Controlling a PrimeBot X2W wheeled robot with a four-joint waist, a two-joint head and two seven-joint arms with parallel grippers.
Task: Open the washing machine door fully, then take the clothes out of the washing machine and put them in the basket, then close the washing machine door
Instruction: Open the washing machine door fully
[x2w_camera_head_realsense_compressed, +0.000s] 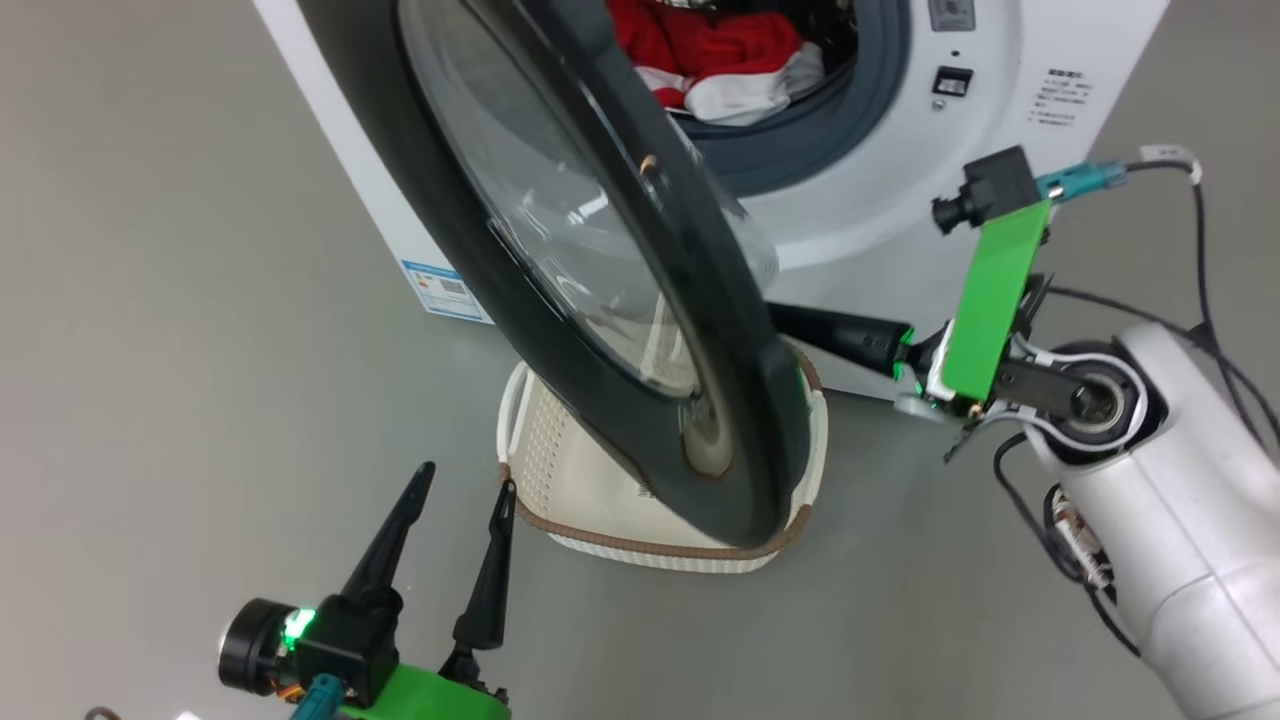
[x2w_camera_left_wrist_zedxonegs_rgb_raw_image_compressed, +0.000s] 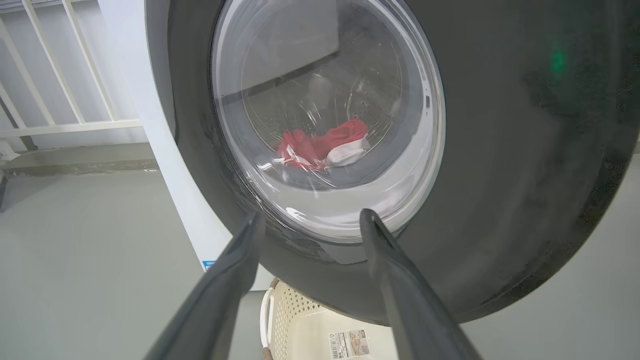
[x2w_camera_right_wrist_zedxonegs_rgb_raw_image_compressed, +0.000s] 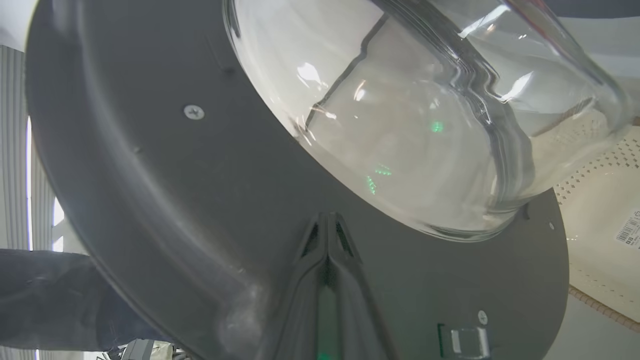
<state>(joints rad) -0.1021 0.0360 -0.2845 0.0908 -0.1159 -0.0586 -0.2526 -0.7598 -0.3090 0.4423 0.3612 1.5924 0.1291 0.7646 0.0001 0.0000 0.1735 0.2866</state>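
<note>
The washing machine (x2w_camera_head_realsense_compressed: 900, 190) stands at the top with its door (x2w_camera_head_realsense_compressed: 480, 330) swung partway out toward me. Red and white clothes (x2w_camera_head_realsense_compressed: 720, 50) lie in the drum and show through the door glass (x2w_camera_left_wrist_zedxonegs_rgb_raw_image_compressed: 325, 147). The cream basket (x2w_camera_head_realsense_compressed: 560, 470) sits on the floor under the door's lower edge. My right gripper (x2w_camera_head_realsense_compressed: 790, 322) is shut, and its joined tips (x2w_camera_right_wrist_zedxonegs_rgb_raw_image_compressed: 327, 220) rest against the door's inner face just below the glass bowl (x2w_camera_right_wrist_zedxonegs_rgb_raw_image_compressed: 425, 125). My left gripper (x2w_camera_head_realsense_compressed: 467, 480) is open and holds nothing, in front of the door's outer face (x2w_camera_left_wrist_zedxonegs_rgb_raw_image_compressed: 309, 220) without touching it.
Grey floor lies all around. A white railing (x2w_camera_left_wrist_zedxonegs_rgb_raw_image_compressed: 65, 100) stands to the left beyond the machine. Loose cables (x2w_camera_head_realsense_compressed: 1200, 260) hang by my right forearm. The door latch (x2w_camera_right_wrist_zedxonegs_rgb_raw_image_compressed: 467, 340) sits on the inner rim near my right fingers.
</note>
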